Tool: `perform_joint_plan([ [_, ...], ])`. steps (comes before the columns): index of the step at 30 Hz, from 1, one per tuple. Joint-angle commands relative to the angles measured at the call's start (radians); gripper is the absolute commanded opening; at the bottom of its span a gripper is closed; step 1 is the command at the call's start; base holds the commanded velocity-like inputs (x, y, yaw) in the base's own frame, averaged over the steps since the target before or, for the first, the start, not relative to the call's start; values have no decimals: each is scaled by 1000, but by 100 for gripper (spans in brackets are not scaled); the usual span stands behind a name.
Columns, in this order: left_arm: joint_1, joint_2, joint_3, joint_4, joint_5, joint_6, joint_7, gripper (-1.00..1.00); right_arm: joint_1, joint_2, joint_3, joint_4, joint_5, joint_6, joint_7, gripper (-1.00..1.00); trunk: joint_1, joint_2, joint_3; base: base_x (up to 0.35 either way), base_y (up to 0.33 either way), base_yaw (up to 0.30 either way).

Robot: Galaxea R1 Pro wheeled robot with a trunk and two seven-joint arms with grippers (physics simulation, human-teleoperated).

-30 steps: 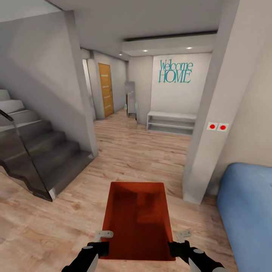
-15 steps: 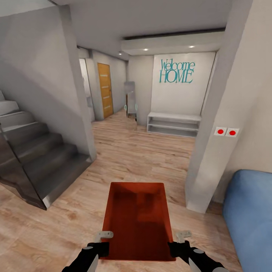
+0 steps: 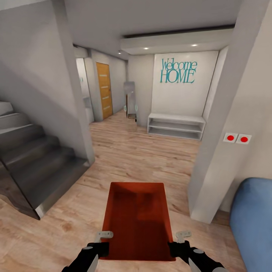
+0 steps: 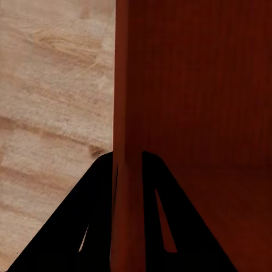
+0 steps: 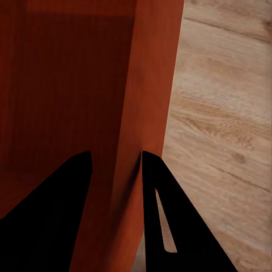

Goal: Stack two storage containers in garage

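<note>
One orange-red storage container [image 3: 138,219] is held out in front of the robot, above the light wood-plank floor [image 3: 139,151], its open top turned upward and its long sides running away from the camera. The left gripper [image 3: 101,245] is clamped on the container's left wall near the near corner, and the right gripper [image 3: 180,245] is clamped on the right wall opposite. In the left wrist view the wall of the container [image 4: 129,141] is seen pinched between the two dark fingers [image 4: 96,215], one inside the bin and one outside; the same is seen in the right wrist view, where the wall [image 5: 144,113] is gripped between the fingers [image 5: 170,226]. A dark staircase [image 3: 34,166] is seen at the left, and a blue sofa [image 3: 251,223] at the lower right beside a white pillar [image 3: 223,143] carrying two red-dotted switches [image 3: 237,138]. Farther ahead, a white low shelf [image 3: 175,126] is set under a wall with teal "Welcome HOME" lettering [image 3: 178,71], and a wooden door [image 3: 104,90] is seen down the hallway.
</note>
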Motion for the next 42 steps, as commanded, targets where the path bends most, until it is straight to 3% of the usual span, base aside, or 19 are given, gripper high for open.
perform_joint_plan([
  [1, -1, 54, 48, 0, 11, 6, -1, -100, -1, -6, 16, -2, -5, -8, 36, -100, 1, -2, -2, 326, 0, 0],
  [42, -1, 58, 48, 0, 11, 10, -2, -100, -1, -6, 16, -1, -11, -8, 34, -100, 1, -2, -2, 327, 0, 0],
])
